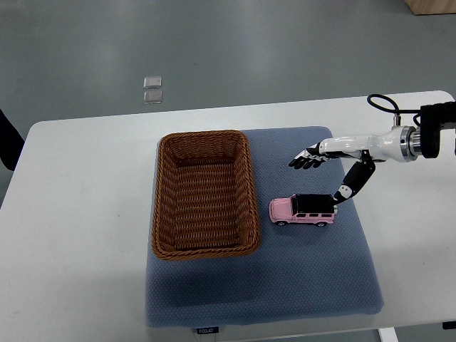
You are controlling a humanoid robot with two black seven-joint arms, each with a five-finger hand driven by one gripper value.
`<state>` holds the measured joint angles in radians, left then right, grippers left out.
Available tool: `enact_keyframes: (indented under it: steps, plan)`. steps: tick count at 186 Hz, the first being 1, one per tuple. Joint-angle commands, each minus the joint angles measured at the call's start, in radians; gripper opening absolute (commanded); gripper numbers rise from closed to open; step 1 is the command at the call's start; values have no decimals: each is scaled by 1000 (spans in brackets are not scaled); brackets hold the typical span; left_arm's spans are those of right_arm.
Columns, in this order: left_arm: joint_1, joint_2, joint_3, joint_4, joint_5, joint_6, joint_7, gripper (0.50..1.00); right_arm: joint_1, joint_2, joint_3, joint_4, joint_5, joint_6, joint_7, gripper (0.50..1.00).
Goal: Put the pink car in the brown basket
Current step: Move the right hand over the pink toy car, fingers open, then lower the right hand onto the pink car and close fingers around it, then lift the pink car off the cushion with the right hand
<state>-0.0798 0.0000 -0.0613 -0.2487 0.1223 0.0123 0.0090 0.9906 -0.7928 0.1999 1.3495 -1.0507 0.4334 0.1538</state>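
A pink toy car (302, 210) with a black roof lies on the blue mat, just right of the brown wicker basket (204, 246). The basket holds nothing. My right hand (322, 171) comes in from the right edge and hovers above and behind the car. Its fingers (306, 161) are stretched out flat to the left and its thumb (348, 187) points down toward the car's rear roof. The hand is open and holds nothing. The left arm is out of view.
A blue-grey mat (299, 278) covers the middle of the white table (78, 228). Two small clear squares (152, 89) lie on the grey floor beyond the table. A dark object (8, 139) shows at the left edge.
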Motion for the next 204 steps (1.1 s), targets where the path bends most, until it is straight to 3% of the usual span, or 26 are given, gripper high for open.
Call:
enact_keyframes:
  steps: [1,67,136,166,191,204]
  plan:
    - [0,0,0,5,-1,0,0,1000,-43,33,1,-6,0,-58,-3,909]
    - [0,0,0,3,0,0,0,1000,-115,98,-1,-59,-12,-128,-25,905]
    - [0,0,0,6,0,0,0,1000,-161,121,-2,-85,-20,-150,-25,889]
    - [0,0,0,6,-1,0,0,1000,-173,138,-5,-108,-22,-171,-23,762]
    - [0,0,0,6,0,0,0,1000,-184,148,-5,-118,-64,-176,-20,500]
    - [0,0,0,8,0,0,0,1000,-182,148,-5,-127,-80,-185,-19,500]
